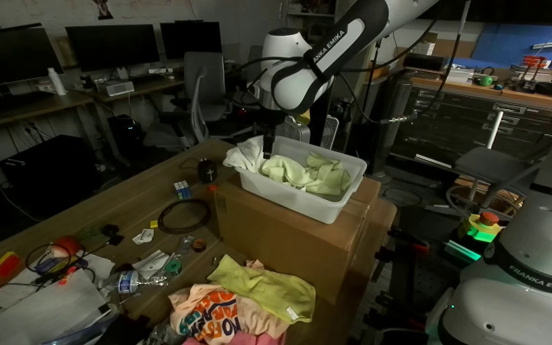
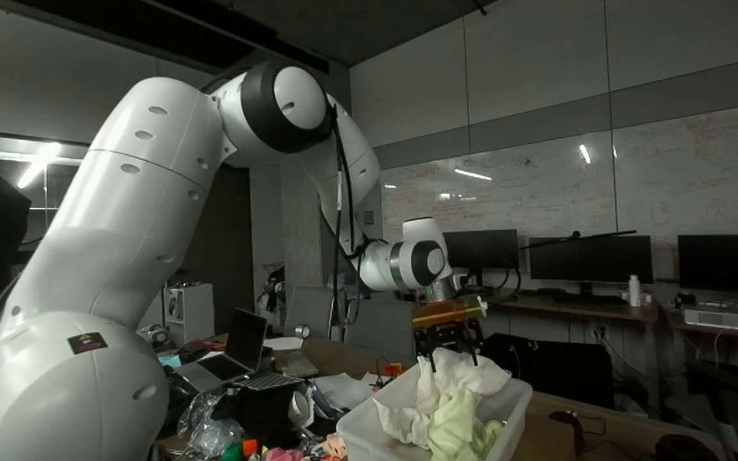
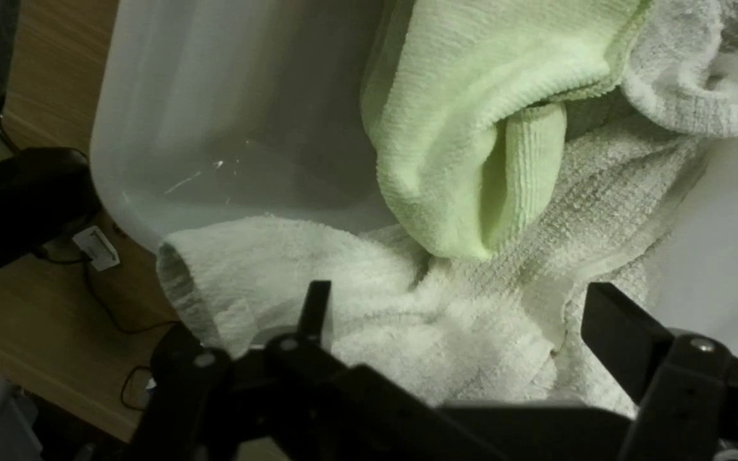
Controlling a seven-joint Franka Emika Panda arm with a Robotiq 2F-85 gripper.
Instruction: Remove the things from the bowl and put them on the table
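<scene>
My arm arches over, pincer pointing down, jaws spread wide at the white towel. That one's hanging partly out of the tub, green towel inside overlapping it.

Wrist view: bin and green cloth cut off at top edge. White cloth, lower centre, partly hidden behind gripper.

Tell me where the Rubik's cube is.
In an exterior view, the Rubik's cube sits on the table, left of the cardboard box under the white bin, with a dark cable coil just in front and a black object behind to its right.
</scene>
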